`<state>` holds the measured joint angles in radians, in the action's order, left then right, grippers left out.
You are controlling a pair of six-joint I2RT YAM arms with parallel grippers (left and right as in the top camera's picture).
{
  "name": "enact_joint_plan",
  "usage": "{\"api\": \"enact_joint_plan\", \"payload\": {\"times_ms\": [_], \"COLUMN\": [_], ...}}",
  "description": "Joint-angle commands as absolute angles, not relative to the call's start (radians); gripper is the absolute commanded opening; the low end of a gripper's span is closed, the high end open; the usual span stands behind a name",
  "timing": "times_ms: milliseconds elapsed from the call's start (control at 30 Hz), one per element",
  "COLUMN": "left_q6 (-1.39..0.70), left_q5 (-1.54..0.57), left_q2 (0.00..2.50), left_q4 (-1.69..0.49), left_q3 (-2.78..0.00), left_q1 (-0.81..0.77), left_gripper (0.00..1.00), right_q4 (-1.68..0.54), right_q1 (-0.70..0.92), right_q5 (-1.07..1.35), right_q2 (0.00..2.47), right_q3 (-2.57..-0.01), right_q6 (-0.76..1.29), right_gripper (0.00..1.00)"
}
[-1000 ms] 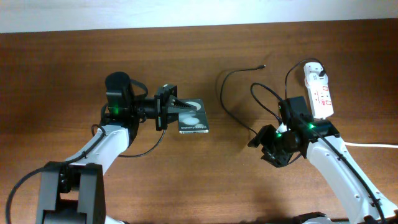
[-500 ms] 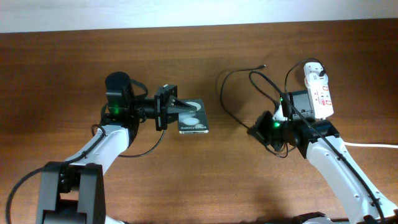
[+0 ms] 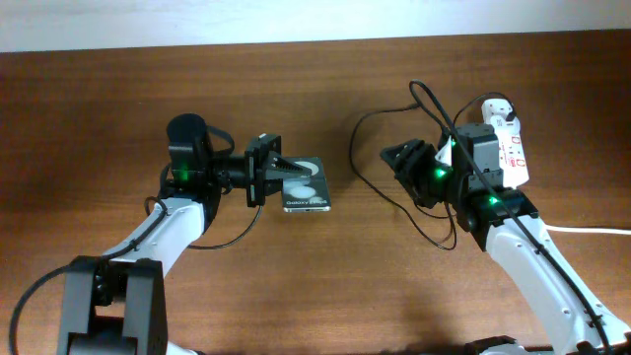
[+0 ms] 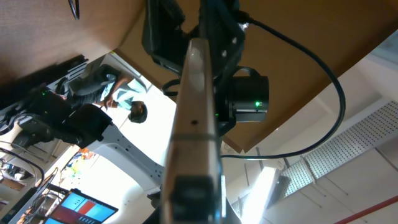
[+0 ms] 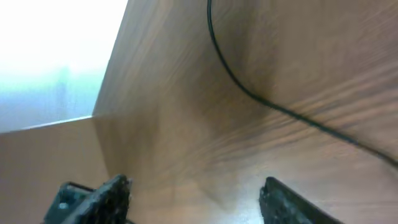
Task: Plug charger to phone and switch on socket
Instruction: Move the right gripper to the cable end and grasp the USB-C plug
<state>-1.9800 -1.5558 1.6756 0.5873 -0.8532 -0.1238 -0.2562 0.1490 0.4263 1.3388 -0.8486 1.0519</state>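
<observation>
Left gripper (image 3: 296,173) lay level, straight ahead of its wrist, fingers drawn together. Right gripper (image 3: 398,158) pointed leftward off its wrist, tilted, fingers (image 5: 113,194) spread wide.

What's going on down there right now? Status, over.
Left tool shut on phone. Right tool open, empty, charger lying just ahead. Charger not yet in phone. Nothing in the way.

Black, white and brown before us.
We see a glossy black phone (image 3: 307,184) with white spots, a white socket (image 3: 510,150) marked red, a black charger (image 3: 351,148), a brown wood-grained table (image 3: 118,108).
</observation>
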Motion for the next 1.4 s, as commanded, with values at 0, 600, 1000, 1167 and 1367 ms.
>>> {"api": "enact_joint_plan", "payload": {"times_ms": [0, 600, 1000, 1167, 1367], "left_q6": [-1.990, -1.989, -1.989, -1.989, -1.989], "left_q5": [-1.550, -1.549, -1.549, -1.549, -1.549], "left_q2": [1.670, 1.670, 1.670, 1.670, 1.670], "left_q4": [0.589, 0.590, 0.590, 0.590, 0.589], "left_q3": [-0.871, -0.871, -0.871, -0.871, -0.871], "left_q1": [-0.119, -0.119, -0.119, -0.119, -0.119], "left_gripper": [0.00, 0.00, 0.00, 0.00, 0.00], "right_q4": [-0.254, -0.862, -0.767, -0.677, -0.622], "right_q1": [0.144, 0.144, 0.142, 0.143, 0.144], "right_q5": [0.361, -0.017, -0.020, 0.049, 0.072], "right_q2": [1.330, 1.620, 2.188, 2.331, 2.394], "right_q3": [-0.862, -1.614, -1.893, -1.892, -1.890], "right_q6": [0.952, 0.668, 0.734, 0.929, 0.978], "right_gripper": [0.79, 0.96, 0.96, 0.91, 0.56]}}
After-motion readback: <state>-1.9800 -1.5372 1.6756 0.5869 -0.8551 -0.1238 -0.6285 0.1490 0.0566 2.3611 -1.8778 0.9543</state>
